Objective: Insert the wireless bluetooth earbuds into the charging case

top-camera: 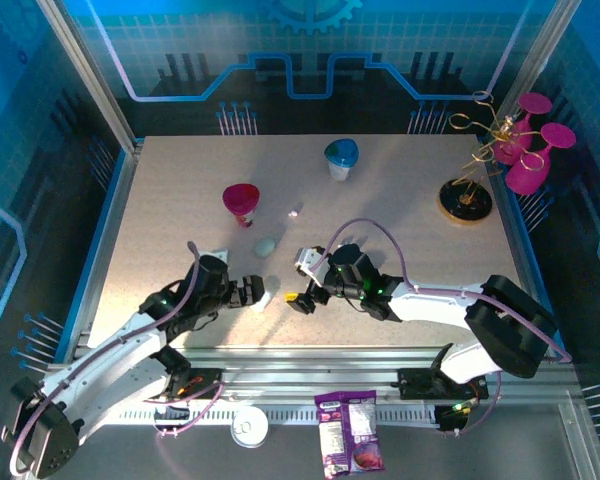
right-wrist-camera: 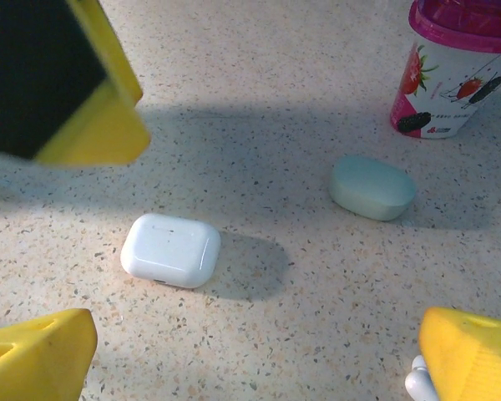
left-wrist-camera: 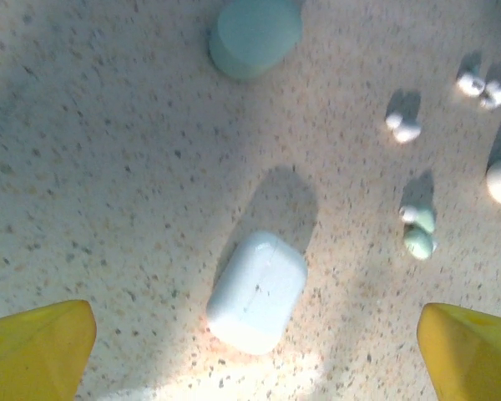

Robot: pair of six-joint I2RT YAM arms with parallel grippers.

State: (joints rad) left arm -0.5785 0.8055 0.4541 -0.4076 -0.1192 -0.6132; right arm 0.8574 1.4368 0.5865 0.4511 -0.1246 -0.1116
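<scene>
Two closed pebble cases lie on the tabletop (left-wrist-camera: pixel 83 167): a white case (left-wrist-camera: pixel 257 291) and a pale green case (left-wrist-camera: pixel 252 35). Beside them, loose, lie several earbuds (left-wrist-camera: pixel 405 129), white and greenish. A strawberry-printed cup (right-wrist-camera: pixel 451 79) stands near the green case. The left end effector (top-camera: pixel 252 292) and right end effector (top-camera: pixel 305 280) are both spread, holding nothing.

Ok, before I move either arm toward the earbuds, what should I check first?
1. Left hand open and empty: ok.
2. Right hand open and empty: ok.
3. White case lid open to take buds: not ok, it lies shut.
4. Green case lid open: not ok, also shut.
5. Earbuds loose on the table, apart from both cases: ok.
6. All earbuds accounted for: cannot tell, some sit at the picture's edge.
</scene>
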